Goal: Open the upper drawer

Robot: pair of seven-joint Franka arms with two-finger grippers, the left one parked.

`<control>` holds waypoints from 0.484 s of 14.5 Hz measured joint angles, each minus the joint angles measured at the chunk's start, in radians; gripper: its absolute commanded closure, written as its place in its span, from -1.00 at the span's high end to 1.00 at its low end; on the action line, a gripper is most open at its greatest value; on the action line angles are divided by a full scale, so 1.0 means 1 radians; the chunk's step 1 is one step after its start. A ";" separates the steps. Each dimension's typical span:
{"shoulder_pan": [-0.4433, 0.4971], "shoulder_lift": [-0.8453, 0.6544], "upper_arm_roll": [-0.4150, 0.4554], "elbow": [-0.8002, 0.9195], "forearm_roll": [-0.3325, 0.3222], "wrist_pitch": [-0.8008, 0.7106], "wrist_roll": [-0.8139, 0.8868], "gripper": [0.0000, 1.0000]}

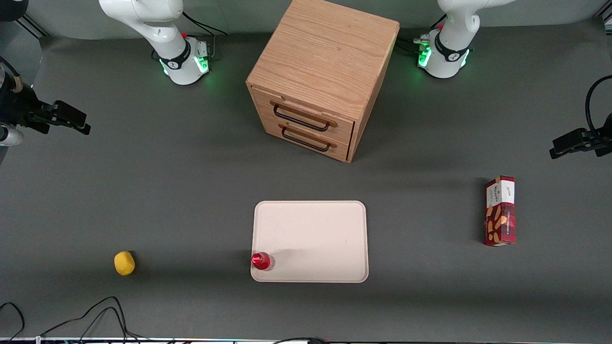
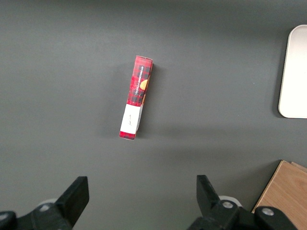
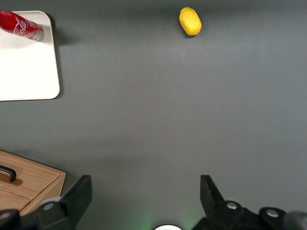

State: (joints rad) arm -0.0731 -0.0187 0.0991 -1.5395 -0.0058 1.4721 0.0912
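The upper drawer (image 1: 306,112) is seen fully shut in the wooden cabinet (image 1: 325,52), just above the lower drawer (image 1: 306,136); black wire handles are fixed on both fronts. The gripper (image 3: 144,194) is held high over bare table w/ fingers spread wide, nothing btwn them, well apart from the cabinet, toward the working arm's end. A white tray (image 1: 315,229) is set nearer the front camera than the cabinet, a red can (image 1: 261,261) standing on its corner. A yellow lemon (image 1: 124,263) lies toward the working arm's end; a red snack box (image 1: 500,211) toward the parked arm's.
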 measured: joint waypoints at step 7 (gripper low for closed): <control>0.000 0.002 0.019 -0.001 0.010 0.001 -0.001 1.00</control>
State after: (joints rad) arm -0.0728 -0.0163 0.1181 -1.5407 0.0043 1.4731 0.0906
